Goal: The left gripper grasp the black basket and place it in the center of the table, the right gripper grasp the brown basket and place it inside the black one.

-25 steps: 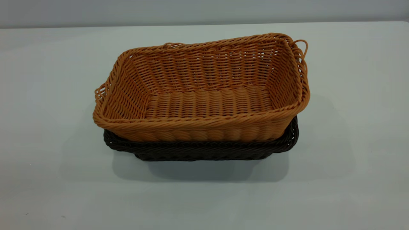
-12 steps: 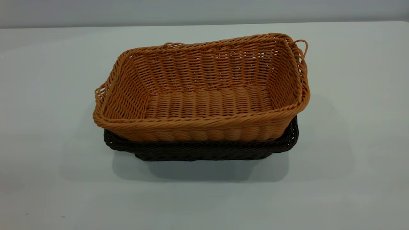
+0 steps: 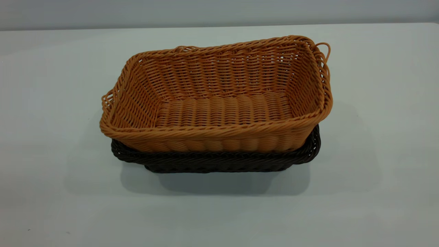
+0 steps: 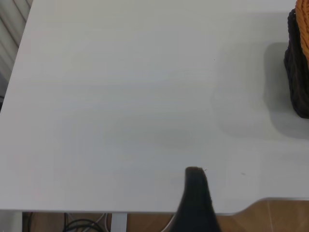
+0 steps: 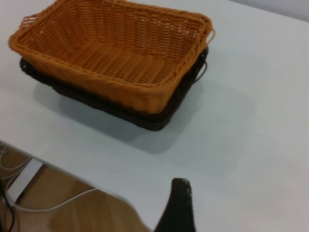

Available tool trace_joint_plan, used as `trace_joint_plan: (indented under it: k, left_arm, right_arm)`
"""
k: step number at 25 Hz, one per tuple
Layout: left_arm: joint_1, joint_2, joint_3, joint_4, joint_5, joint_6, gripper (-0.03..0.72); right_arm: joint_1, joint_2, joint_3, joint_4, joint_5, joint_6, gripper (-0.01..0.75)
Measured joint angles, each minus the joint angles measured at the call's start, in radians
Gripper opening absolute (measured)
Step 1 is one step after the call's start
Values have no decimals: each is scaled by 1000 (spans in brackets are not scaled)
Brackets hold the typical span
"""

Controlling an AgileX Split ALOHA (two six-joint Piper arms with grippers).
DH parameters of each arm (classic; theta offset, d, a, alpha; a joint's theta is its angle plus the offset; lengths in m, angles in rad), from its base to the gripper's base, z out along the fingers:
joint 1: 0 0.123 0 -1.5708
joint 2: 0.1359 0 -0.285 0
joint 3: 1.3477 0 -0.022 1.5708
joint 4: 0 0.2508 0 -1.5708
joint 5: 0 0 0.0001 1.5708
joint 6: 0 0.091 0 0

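1. Exterior view: the brown basket [image 3: 219,99] sits nested inside the black basket [image 3: 219,161] at the middle of the frame, on the pale surface [image 3: 51,137]. The brown one rides high, so only the black one's braided rim and a strip of its wall show below it, along the lower edge and at the right corner. The brown basket is tilted slightly, its right end higher in the frame than its left. A small loop sticks out at its upper right corner. No claw touches either basket here; neither arm appears in this view.

2. Left wrist view: the left claw [image 4: 195,200] shows only as one dark finger tip rising from the bottom edge of the frame, over bare surface [image 4: 120,106] near its rim. Whether this claw is open or closed cannot be told. It holds nothing. At the far right edge of the frame a sliver of the black basket [image 4: 297,72] appears with a bit of the brown basket [image 4: 304,26] above it, well apart from the finger.

3. Right wrist view: the right claw [image 5: 177,208] likewise shows as a single dark finger at the bottom centre, and its opening cannot be told. It grips nothing. The stacked pair lies in the upper left of the frame, brown basket [image 5: 113,53] within black basket [image 5: 154,118], well apart from the finger, on the surface [image 5: 251,121].
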Motion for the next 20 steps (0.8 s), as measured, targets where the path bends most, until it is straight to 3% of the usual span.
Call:
trace_joint_plan:
  k: [8, 14, 20]
  left_arm:
    - [0, 0, 0, 0, 0, 0, 524]
    - [0, 0, 2, 0, 0, 0, 524]
    - [0, 0, 2, 0, -1, 0, 524]
  right_arm:
    - [-172, 0, 0, -35, -9, 63, 586]
    - [-175, 0, 3, -159, -19, 260, 586]
    - [-175, 0, 3, -182, -20, 304, 586]
